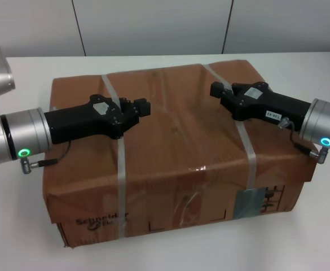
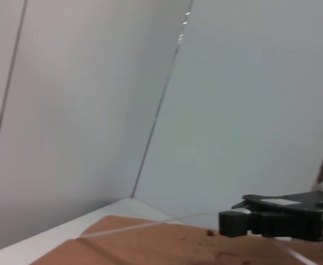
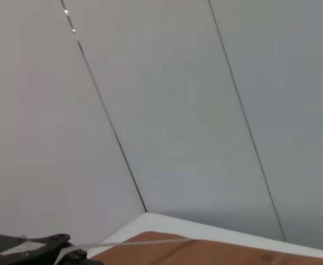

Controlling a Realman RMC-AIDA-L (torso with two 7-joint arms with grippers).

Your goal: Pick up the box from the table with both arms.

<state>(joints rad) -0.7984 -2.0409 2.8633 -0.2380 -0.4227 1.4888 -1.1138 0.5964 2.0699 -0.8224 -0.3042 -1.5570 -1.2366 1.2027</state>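
Worn brown strapped box under left gripper and right gripper, jaws' state unclear

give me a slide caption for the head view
Left gripper and right gripper reach over the strapped box on the table.

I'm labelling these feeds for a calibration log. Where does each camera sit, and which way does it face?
Head view: high on the robot, facing forward and down at the box on the table; left gripper and right gripper above its top.
Left wrist view: low over the box top, facing the wall; the right gripper shows.
Right wrist view: likewise; the left gripper shows.
Both wrist views share box, table and wall.
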